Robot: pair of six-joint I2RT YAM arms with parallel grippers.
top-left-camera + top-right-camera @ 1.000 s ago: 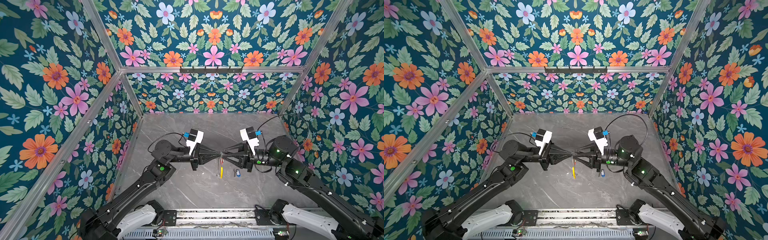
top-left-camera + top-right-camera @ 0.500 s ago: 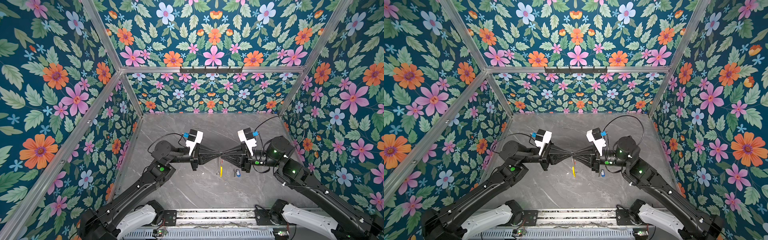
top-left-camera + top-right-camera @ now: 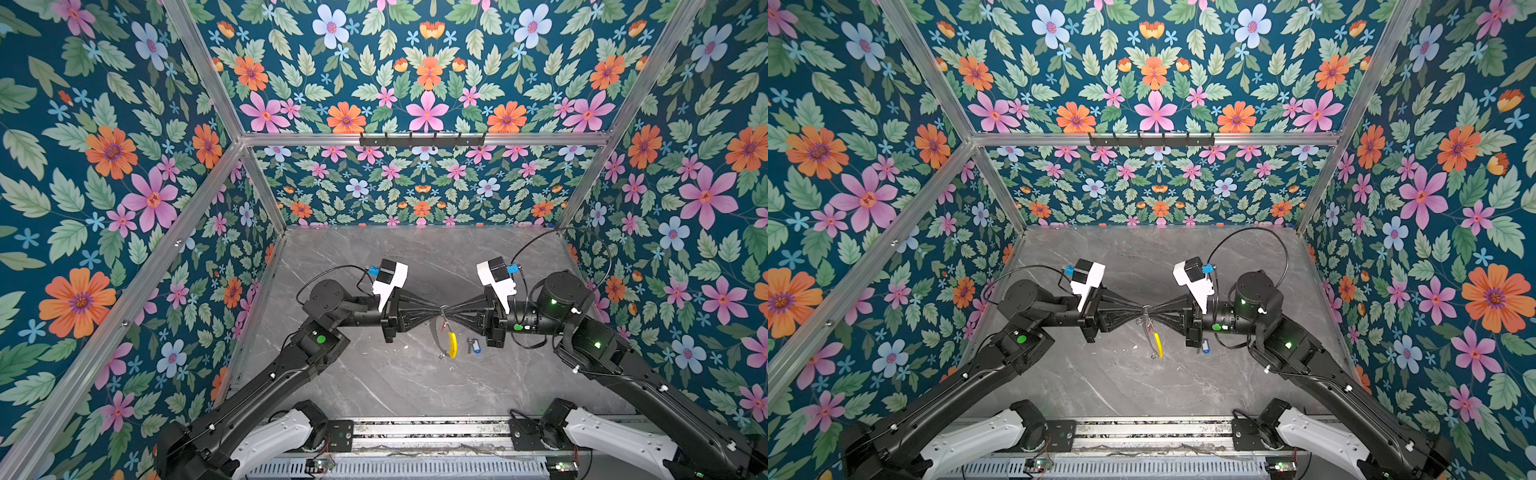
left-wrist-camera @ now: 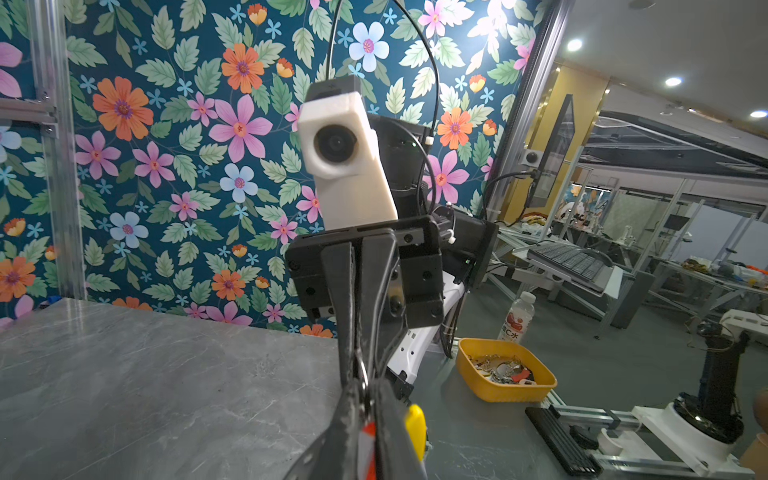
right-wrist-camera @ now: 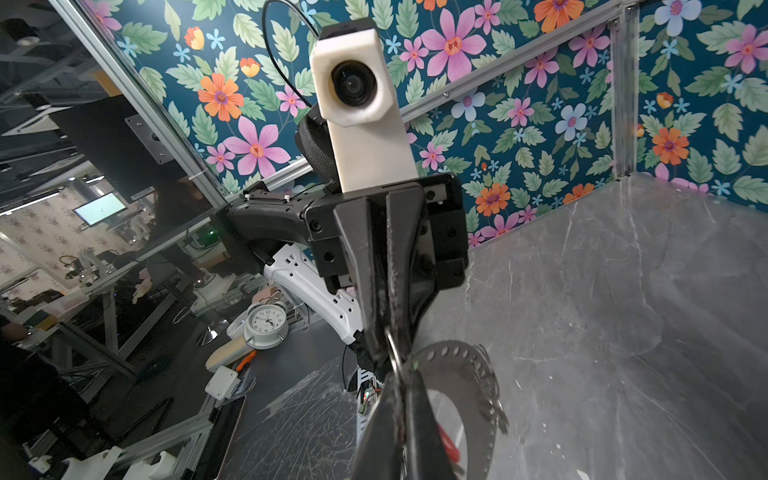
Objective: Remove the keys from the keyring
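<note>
The keyring (image 5: 478,370) is a thin flat hoop: stiff, light, and free to swing from wherever it is pinched. Its split ring (image 5: 392,351) is springy wire, small and slippery, so a pinch on it is easy to lose. A better hold is probably the hoop's flat band close beside that ring. The other jaws could then take the key by its plastic tag, which is broader and less slick than bare metal.

In both top views the hoop hangs in the air at mid-table, under the point where the two arms meet. Its yellow arc (image 3: 452,344) points down toward 6 o'clock. The key with the blue tag (image 3: 475,346) lies on the table (image 3: 374,374) at about 4 o'clock from there, apart from the hoop, so I judge it already off. The red tag (image 4: 367,442) is up at the jaws.

The left gripper (image 3: 436,311) reaches in level from 9 o'clock and the right gripper (image 3: 453,311) from 3 o'clock, tip to tip. The right jaws are pressed together, seemingly pinching the split ring. The left jaws show a narrow slit with the red tag in it. I cannot tell whether they press the tag or merely flank it.
</note>
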